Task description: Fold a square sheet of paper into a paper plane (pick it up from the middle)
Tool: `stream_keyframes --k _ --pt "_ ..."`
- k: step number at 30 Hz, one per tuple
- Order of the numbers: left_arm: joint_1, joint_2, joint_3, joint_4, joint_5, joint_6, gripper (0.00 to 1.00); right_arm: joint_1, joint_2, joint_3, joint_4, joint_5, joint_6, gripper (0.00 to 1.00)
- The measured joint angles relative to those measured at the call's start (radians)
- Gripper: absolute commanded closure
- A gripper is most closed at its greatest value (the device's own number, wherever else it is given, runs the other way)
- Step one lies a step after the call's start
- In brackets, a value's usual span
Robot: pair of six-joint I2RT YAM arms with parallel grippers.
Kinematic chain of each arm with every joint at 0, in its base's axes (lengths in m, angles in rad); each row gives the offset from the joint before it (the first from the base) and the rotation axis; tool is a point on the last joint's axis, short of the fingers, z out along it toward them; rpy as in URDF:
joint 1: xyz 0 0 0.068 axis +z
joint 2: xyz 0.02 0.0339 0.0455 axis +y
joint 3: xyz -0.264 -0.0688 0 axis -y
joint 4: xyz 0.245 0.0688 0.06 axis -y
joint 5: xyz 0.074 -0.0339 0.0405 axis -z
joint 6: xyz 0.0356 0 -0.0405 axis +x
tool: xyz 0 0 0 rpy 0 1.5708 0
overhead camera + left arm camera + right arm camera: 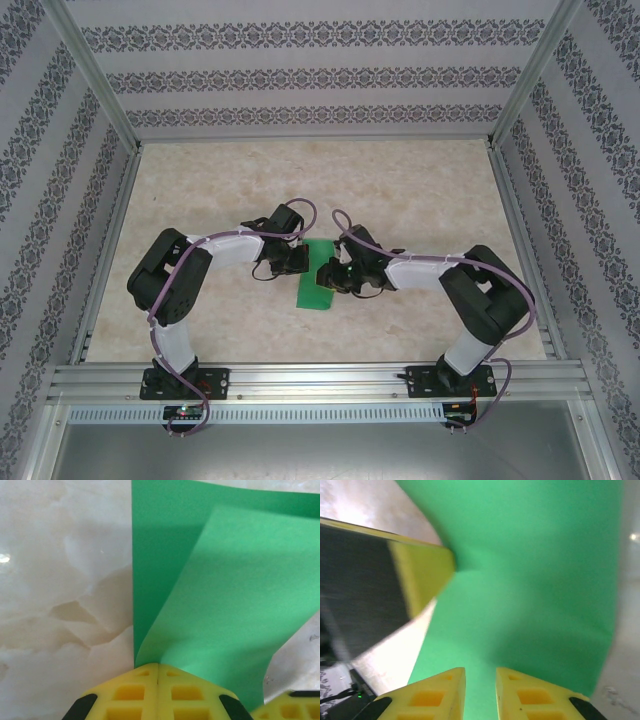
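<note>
1. The green sheet of paper (319,277) lies in the middle of the worktop (400,190), between the two grippers. One flap is curled up over the rest.
2. The left gripper (158,667) has its jaws shut tight on the paper where the flap bends.
3. The right gripper (480,674) hovers over the paper, its jaws a narrow gap apart.
4. I judge this an early fold. No nose or wings have been made yet.
5. The grippers hide any crease, but the flap is not pressed flat.

Marbled table (400,190); green paper (318,283) partly resting there.
</note>
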Motion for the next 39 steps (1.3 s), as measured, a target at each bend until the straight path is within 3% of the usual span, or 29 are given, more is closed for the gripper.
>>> stream_keyframes --k 10,17,29,39 --pt "0.0 0.0 0.002 0.0 -0.011 0.003 1.0 -0.002 0.009 -0.038 0.057 -0.021 0.02 0.76" --pt "-0.002 0.0 0.002 0.0 -0.013 0.003 1.0 0.024 -0.076 -0.059 0.043 -0.021 0.024 0.76" --pt "-0.005 0.002 0.008 -0.008 -0.022 0.005 1.0 0.058 -0.026 -0.104 0.104 -0.036 0.049 0.77" --pt "-0.005 0.002 0.008 -0.008 -0.022 0.007 1.0 0.084 -0.122 -0.132 0.082 -0.025 0.05 0.77"
